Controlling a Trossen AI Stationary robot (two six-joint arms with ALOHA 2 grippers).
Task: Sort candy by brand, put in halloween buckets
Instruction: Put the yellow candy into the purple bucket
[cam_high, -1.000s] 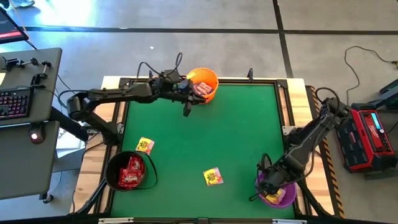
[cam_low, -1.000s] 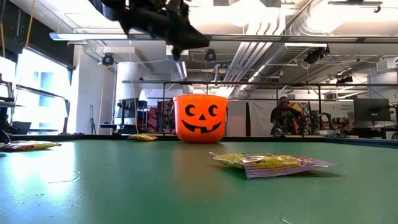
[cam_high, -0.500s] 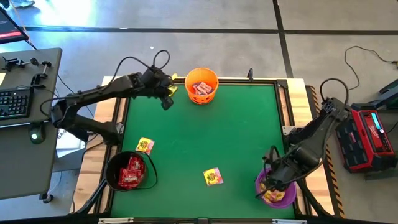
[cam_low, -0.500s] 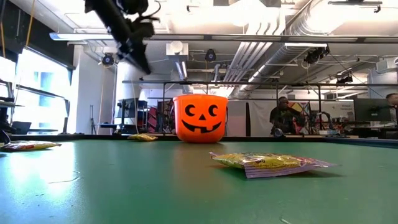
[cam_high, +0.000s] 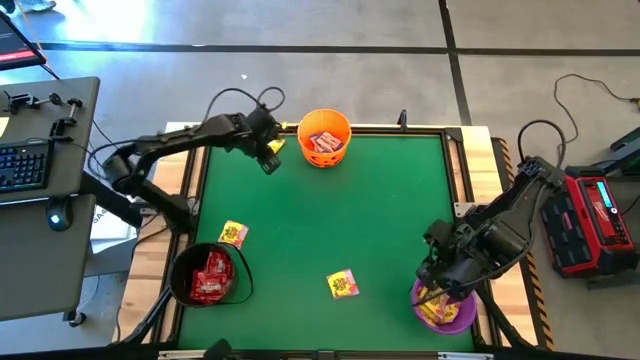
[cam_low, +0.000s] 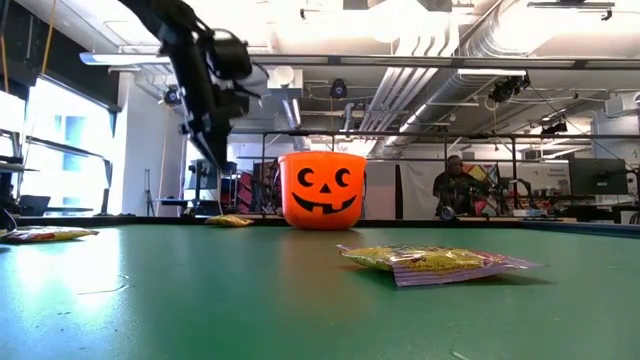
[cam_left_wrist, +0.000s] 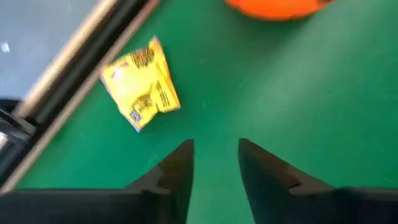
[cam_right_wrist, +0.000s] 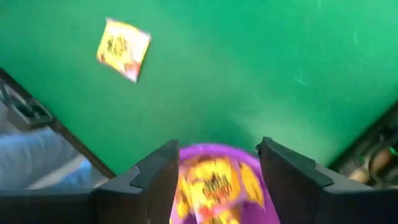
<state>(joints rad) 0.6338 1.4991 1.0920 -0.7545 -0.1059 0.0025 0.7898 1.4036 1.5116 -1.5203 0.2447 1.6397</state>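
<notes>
Candy lies sorted as I see it: red packets in the black bucket, yellow ones in the purple bucket under my spread, empty right pincer, while my left pincer, parted and empty, hovers by a yellow packet near the orange bucket on the bench.

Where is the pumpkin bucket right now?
In the high view the orange bucket sits at the table's far edge, near the middle, with the left gripper and a yellow candy just to its left.
</notes>
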